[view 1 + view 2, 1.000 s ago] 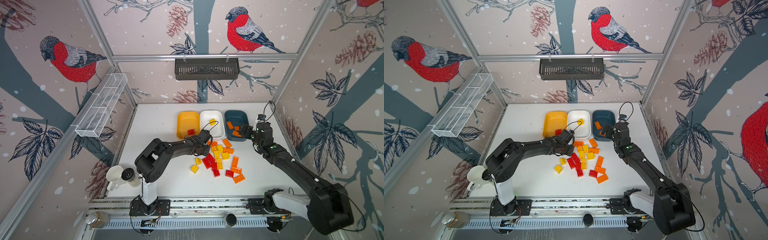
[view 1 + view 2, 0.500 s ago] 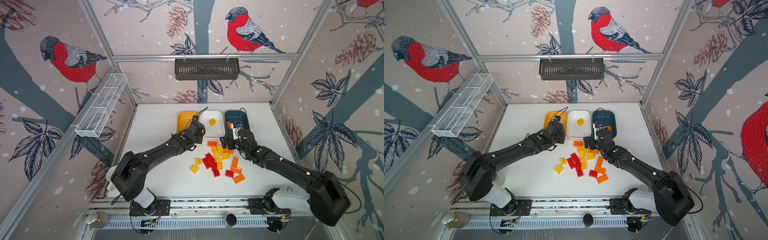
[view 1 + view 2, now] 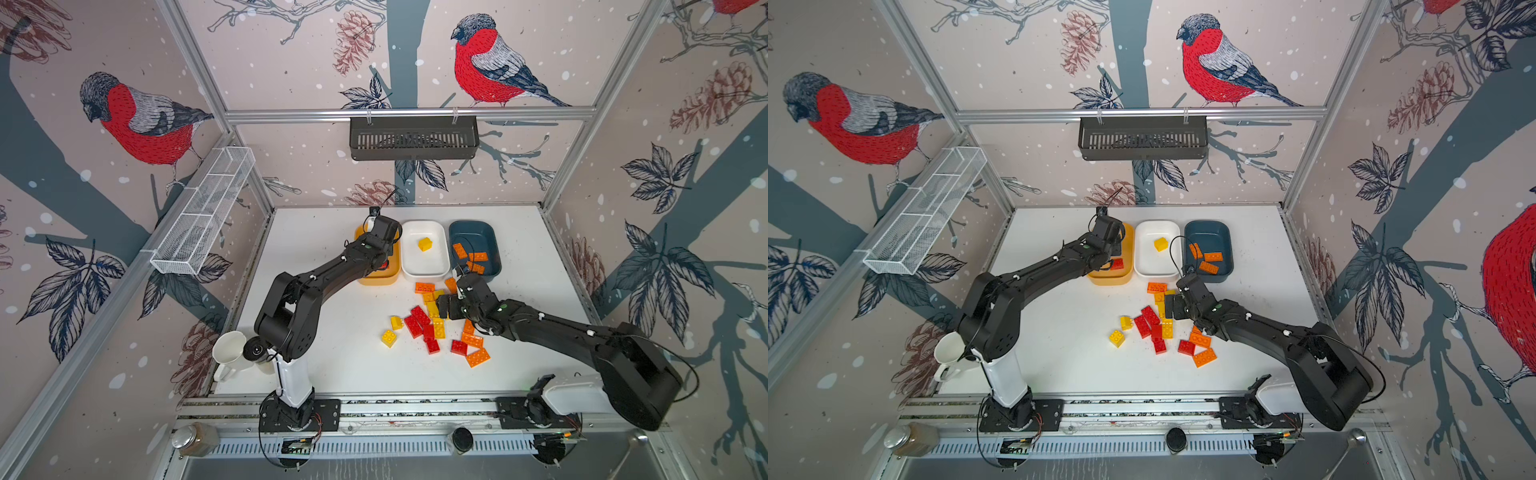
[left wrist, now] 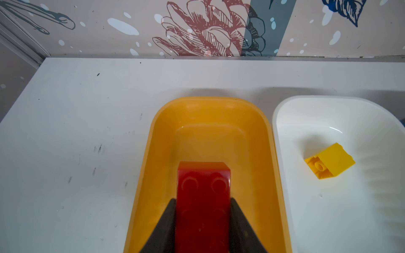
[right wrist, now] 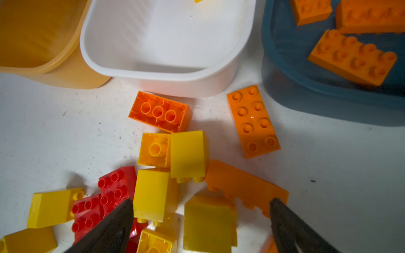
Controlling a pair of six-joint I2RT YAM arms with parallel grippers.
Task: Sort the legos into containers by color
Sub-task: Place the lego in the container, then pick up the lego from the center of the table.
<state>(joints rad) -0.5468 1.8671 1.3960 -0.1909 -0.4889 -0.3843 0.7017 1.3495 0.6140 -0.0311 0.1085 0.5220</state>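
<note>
Currently, left fingers [image 4: 162, 230] clamp a glossy red studded brick [image 4: 203, 197] over the yellow-orange tray [image 4: 153, 135]; right fingers [image 5: 109, 227] spread apart.

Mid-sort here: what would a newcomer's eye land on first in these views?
The bright heap of loose bricks, red, yellow and orange, at mid-table stands out first, with the right claw open over it. Next comes the left claw, shut on a red brick over the yellow-orange tray at the back of the table. The big red-breasted birds painted on the walls also pull the eye.
</note>
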